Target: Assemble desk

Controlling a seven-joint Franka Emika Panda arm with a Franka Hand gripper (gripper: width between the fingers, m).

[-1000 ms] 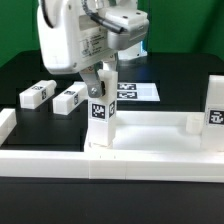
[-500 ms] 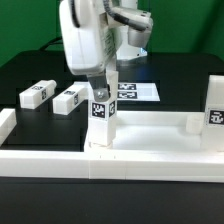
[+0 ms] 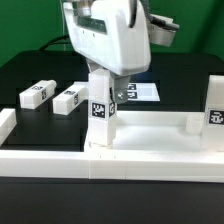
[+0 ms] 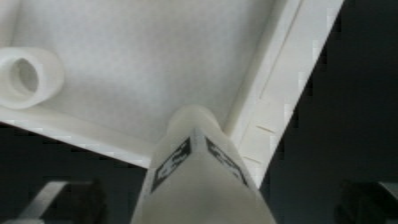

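Note:
The desk's white tabletop (image 3: 150,131) lies rim-up at the front, and in the wrist view its rim (image 4: 294,70) runs past a round socket (image 4: 18,78). One tagged leg (image 3: 100,108) stands upright in the tabletop's corner toward the exterior view's left. My gripper (image 3: 108,90) hangs over it, open. In the wrist view the leg (image 4: 205,175) rises between the fingers (image 4: 50,198) with dark gaps on both sides. A second leg (image 3: 215,105) stands at the exterior view's right corner. Two loose legs (image 3: 35,95) (image 3: 70,99) lie on the black table.
White border rails (image 3: 50,163) run along the front and the exterior view's left. The marker board (image 3: 140,91) lies flat behind the gripper. A short white socket (image 3: 192,124) sticks up from the tabletop near the right leg.
The jaws have opened and let go of the upright leg, which stays standing in its corner. The hand has shifted toward the exterior view's right.

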